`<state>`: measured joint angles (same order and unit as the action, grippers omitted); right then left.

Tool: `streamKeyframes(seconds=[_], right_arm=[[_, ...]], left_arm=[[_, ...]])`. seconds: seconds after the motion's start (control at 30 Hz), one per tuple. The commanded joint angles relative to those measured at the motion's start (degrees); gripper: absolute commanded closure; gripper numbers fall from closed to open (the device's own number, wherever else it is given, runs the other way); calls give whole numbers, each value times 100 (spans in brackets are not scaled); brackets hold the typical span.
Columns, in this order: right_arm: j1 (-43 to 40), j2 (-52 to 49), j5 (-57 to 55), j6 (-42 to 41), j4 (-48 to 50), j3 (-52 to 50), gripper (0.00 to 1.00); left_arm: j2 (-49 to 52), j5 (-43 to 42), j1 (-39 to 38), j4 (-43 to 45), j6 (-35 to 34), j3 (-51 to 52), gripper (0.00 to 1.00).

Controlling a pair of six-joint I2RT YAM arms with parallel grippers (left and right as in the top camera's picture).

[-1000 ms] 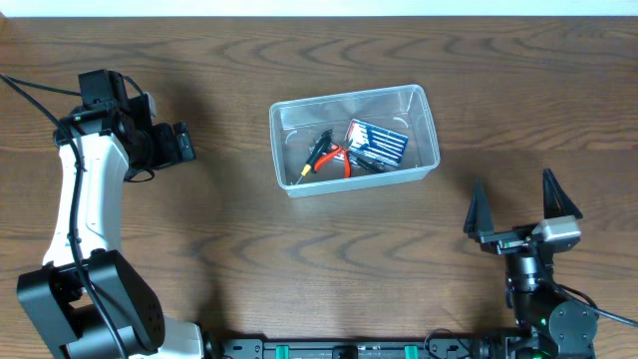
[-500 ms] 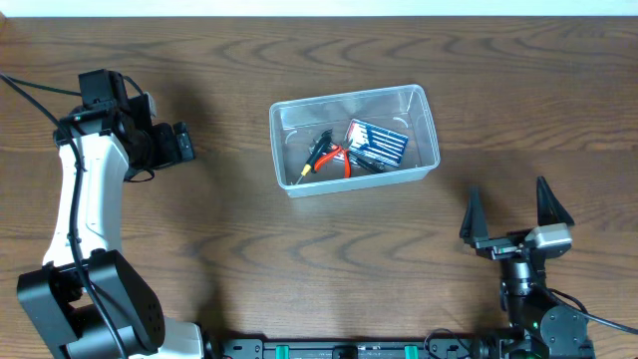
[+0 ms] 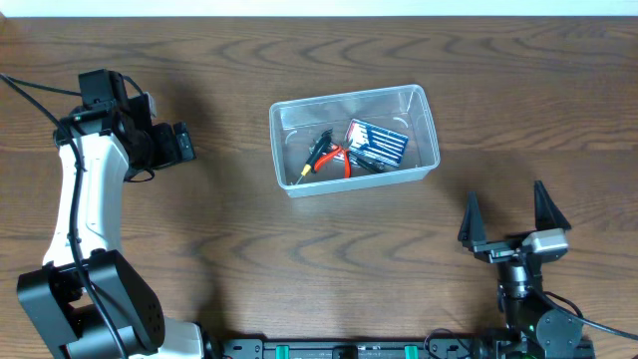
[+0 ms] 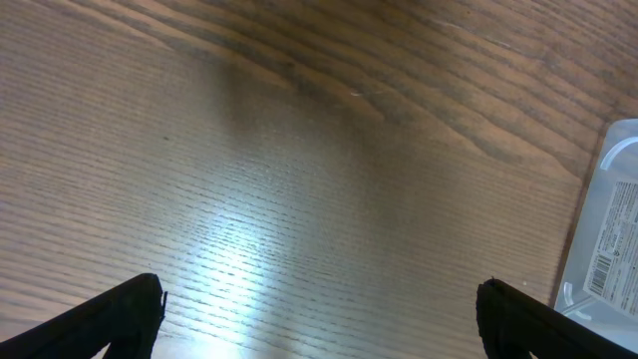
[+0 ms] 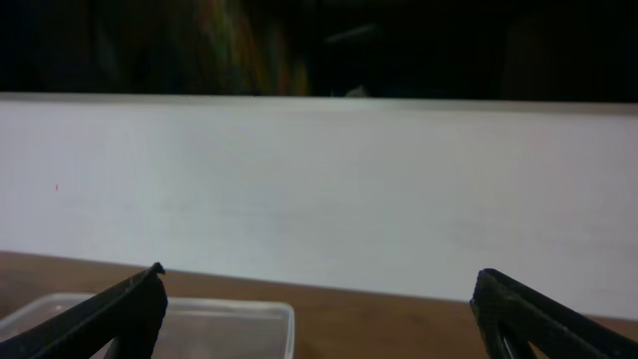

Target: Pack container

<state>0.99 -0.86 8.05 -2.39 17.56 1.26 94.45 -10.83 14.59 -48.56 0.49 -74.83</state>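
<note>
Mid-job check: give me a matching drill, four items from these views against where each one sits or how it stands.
1 container
2 red-handled pliers
3 left pincer
4 right pincer

a open, near the table's front edge
b mid-table
c open, over bare wood left of the container
d inside the container, beside the blue packet

Pairs: 1-b; 2-d; 3-c; 4-a
</note>
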Motion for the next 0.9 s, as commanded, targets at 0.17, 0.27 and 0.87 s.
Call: streamKeyframes(seconds=[0.17, 0.27, 0.87], right_arm=[[42, 59, -57, -48, -63, -94, 1], [42, 59, -57, -33, -273, -96, 1], [42, 59, -175, -7, -2122, -94, 1]], left_arm=[[20, -55, 28, 2, 98, -2, 2], [20, -55, 28, 2, 98, -2, 2], [20, -55, 28, 2, 98, -2, 2]])
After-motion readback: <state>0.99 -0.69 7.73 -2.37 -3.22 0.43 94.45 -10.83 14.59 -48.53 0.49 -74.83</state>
